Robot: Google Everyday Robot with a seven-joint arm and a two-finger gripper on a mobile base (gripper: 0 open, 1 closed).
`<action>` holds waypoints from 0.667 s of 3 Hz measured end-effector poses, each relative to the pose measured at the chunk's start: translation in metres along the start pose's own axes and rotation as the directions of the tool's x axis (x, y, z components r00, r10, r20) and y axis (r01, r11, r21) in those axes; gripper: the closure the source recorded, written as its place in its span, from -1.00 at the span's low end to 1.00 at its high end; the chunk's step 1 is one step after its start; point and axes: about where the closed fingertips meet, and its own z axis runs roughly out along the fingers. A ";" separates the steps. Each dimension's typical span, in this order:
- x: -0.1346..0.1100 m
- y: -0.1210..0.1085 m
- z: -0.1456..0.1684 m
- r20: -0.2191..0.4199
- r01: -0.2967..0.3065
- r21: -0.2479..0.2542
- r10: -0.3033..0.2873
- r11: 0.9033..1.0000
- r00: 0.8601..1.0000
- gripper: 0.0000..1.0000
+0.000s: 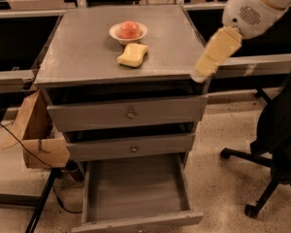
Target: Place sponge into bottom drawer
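Sponge (133, 55) on bench (77, 57) looked soft, light — best taken across its waist; tool (204, 71) hung at right edge — state unclear.

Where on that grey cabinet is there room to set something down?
The cabinet top is bare left of the sponge and bowl, and along its front edge. The bottom drawer shows a bare floor. Crowded: the back middle, and the right edge where the gripper hangs.
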 end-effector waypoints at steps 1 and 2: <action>-0.040 0.006 0.014 0.092 -0.120 0.027 0.117 0.992 0.989 -1.00; -0.091 0.022 0.029 0.174 -0.200 0.061 0.187 0.978 0.967 -1.00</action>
